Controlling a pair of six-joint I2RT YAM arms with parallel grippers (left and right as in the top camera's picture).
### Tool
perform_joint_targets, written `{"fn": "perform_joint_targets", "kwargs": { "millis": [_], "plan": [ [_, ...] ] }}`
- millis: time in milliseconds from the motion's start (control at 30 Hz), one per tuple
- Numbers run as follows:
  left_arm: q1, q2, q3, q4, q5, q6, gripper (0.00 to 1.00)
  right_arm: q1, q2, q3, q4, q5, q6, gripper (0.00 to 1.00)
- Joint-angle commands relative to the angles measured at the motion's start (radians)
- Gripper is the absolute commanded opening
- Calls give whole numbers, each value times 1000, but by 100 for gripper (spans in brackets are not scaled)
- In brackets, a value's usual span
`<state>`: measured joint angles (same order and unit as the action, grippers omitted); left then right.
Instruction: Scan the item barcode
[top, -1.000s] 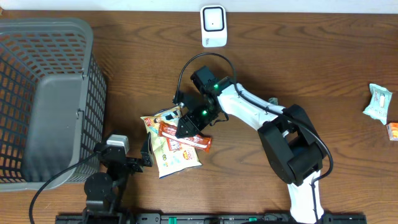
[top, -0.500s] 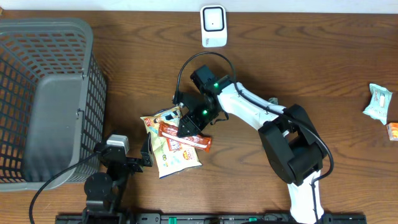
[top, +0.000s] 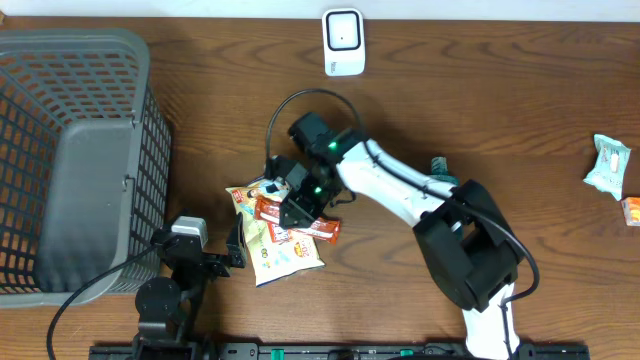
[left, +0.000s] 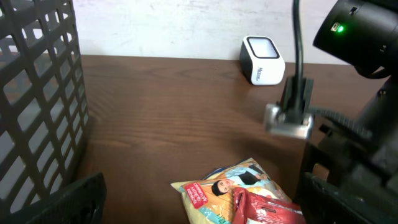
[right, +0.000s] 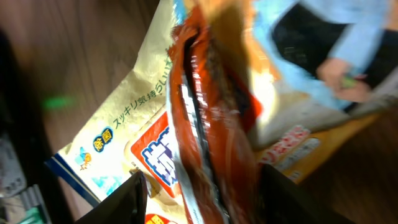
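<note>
Step in hand: secure the red packet (top: 322, 229) with the right gripper (top: 292, 203) so that it can be carried to the scanner (top: 343, 41). The red packet lies near the middle of the tabletop (top: 500, 100), resting across a yellow snack bag (top: 280, 258). In the right wrist view the right gripper is partly open and astride the red packet, with a strip of the printed bag showing between one finger (right: 127, 200) and the wrapper, so the grip is judged not yet made. Close on the red packet alone: set the fingertips low enough to catch its long edges but not so low that they pinch the film of the yellow snack bag beneath, which would probably lift with it. Centre the wrapper between the fingers before closing, since thin foil is likely to crumple or slide out of an off-centre hold. Close gently and check that the yellow snack bag remains on the tabletop when lifting. The barcode is not visible in any view, so plan to turn the red packet at the scanner until the printed code faces its window. The left gripper (top: 238, 250) is wide open and empty just beside the yellow snack bag; route the lift away from it and from the basket (top: 85, 60)
</note>
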<state>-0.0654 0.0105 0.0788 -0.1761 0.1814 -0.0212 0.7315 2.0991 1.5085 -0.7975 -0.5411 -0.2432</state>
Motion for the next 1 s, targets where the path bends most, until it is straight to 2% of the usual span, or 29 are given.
{"fn": "perform_joint_targets", "kwargs": {
  "millis": [0, 167, 467, 633, 700, 733, 767, 967],
  "plan": [
    [3, -5, -16, -24, 13, 13, 98, 23, -18, 6, -9, 72, -20, 52],
    [3, -5, -16, -24, 13, 13, 98, 26, -18, -2, -21, 71, -20, 37],
    [3, -5, -16, -24, 13, 13, 98, 25, -17, -53, -31, 60, -20, 38],
    [3, -5, -16, -24, 13, 13, 98, 24, -17, -81, -23, 54, -24, 24],
    [3, -5, -16, -24, 13, 13, 98, 24, -17, -95, -19, 48, -24, 15],
    [3, -5, -16, -24, 13, 13, 98, 24, -17, -99, -17, 49, -24, 6],
    [3, -5, -16, -24, 13, 13, 98, 24, -17, -99, -16, 49, -23, 1],
    [3, -5, -16, -24, 13, 13, 98, 9, -30, -27, -34, 40, 60, 1]
  ]
}}
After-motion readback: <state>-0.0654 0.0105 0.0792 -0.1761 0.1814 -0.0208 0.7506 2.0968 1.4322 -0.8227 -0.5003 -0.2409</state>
